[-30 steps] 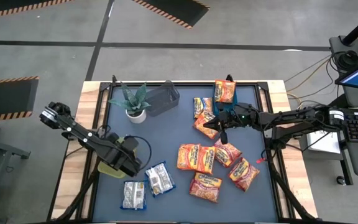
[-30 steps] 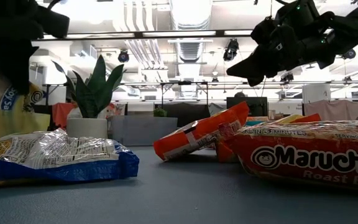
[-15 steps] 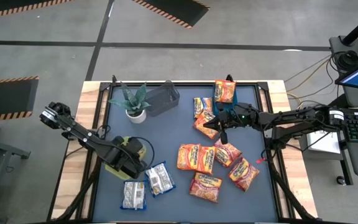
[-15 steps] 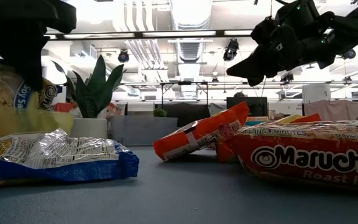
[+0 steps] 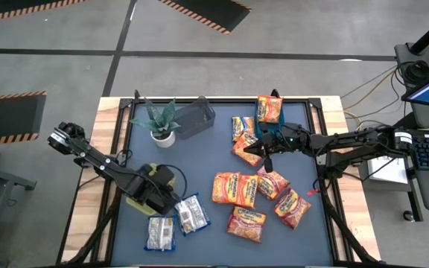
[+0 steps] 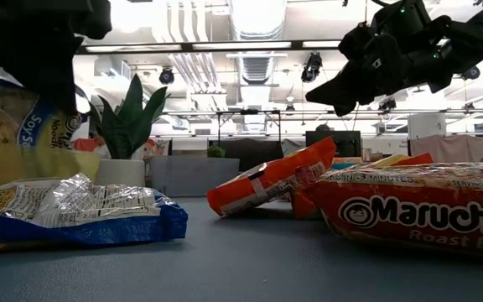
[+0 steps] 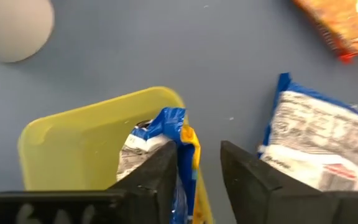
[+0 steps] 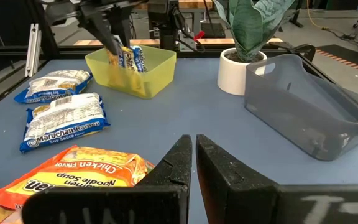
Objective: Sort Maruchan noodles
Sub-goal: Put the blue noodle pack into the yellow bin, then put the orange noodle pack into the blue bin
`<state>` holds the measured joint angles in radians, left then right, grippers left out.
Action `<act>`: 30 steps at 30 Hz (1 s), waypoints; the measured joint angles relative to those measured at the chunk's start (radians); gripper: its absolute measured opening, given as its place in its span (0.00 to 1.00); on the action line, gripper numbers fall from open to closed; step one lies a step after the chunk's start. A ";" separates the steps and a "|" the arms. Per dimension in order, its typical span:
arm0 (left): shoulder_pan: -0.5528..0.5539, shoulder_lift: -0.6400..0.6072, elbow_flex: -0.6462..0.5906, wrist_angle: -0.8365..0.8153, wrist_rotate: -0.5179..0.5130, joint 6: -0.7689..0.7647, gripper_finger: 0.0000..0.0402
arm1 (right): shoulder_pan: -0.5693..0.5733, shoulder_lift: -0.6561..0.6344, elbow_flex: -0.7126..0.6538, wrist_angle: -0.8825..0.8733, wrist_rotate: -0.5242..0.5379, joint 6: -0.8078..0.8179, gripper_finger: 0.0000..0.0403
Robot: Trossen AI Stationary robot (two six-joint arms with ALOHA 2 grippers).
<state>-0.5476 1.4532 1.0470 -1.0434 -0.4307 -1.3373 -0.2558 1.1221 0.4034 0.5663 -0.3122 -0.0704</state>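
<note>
"Maruchan Roast Be…" on orange packet (image 6: 418,214)

Orange packets (image 5: 253,195): a loose cluster lying flat on the right half of the desk, some overlapping, "Maruchan" print facing up.
Far orange packets (image 5: 269,109): a few more toward the back edge, one propped up at a tilt.
Blue-and-white packets (image 5: 176,221): two side by side, flat, front left.
Packet in the yellow bin (image 7: 178,138): blue-edged, standing on end.
</note>
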 joint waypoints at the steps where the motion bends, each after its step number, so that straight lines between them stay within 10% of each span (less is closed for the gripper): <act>1: 0.000 0.000 0.000 0.014 -0.002 0.008 0.30 | 0.000 0.000 0.000 0.000 0.000 0.000 0.03; 30: 0.016 0.000 0.055 0.098 -0.047 0.185 0.37 | 0.000 0.000 0.000 0.000 0.000 -0.001 0.03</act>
<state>-0.5316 1.4532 1.1018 -0.9453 -0.4774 -1.1521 -0.2558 1.1221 0.4038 0.5663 -0.3126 -0.0709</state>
